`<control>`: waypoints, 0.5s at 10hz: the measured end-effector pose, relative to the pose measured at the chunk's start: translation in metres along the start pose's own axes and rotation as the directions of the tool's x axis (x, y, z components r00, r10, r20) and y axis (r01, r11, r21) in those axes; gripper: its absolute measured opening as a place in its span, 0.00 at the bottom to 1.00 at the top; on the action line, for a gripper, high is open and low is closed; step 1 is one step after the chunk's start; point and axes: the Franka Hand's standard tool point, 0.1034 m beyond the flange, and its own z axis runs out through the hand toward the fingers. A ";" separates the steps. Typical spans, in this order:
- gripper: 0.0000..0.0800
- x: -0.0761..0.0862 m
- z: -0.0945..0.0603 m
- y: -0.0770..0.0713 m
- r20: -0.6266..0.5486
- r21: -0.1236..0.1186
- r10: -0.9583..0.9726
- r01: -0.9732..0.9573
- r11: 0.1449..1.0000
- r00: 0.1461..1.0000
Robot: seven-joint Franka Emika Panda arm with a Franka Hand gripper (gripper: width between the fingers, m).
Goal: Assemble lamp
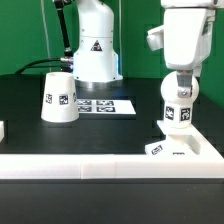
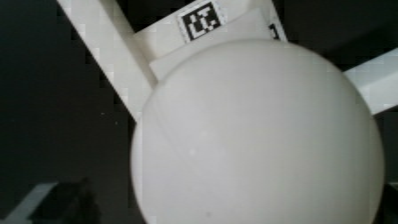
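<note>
The fingers (image 1: 178, 108) stand wide around the rounded bulb (image 1: 178, 117), which sits upright on the flat square base (image 1: 183, 152); the shade (image 1: 59, 97) rests well apart on the counter (image 1: 110, 130).

Marker board (image 1: 104, 104) lies flat on the black table (image 1: 25, 135). White rail (image 1: 60, 166) runs across the table.

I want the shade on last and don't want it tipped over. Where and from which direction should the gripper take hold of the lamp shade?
The lamp shade stands alone on the black table, narrow end up, wide rim down. Probably best to come straight down from above and close across the narrow upper part: the cone tapers there, so the jaws likely span it, and nothing crowds it. The gripper is open, over by the bulb.
</note>
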 end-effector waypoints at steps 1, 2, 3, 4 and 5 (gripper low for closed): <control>0.87 -0.001 0.001 0.000 0.006 0.000 -0.067 0.067 0.998 0.998; 0.87 -0.001 0.002 -0.001 0.014 -0.002 -0.100 0.100 0.995 0.995; 0.87 -0.003 0.003 -0.001 0.026 -0.003 -0.193 0.193 0.981 0.981; 0.87 -0.005 0.005 -0.002 0.030 -0.003 -0.248 0.249 0.969 0.968; 0.87 -0.007 0.006 -0.002 0.034 0.000 -0.289 0.289 0.957 0.957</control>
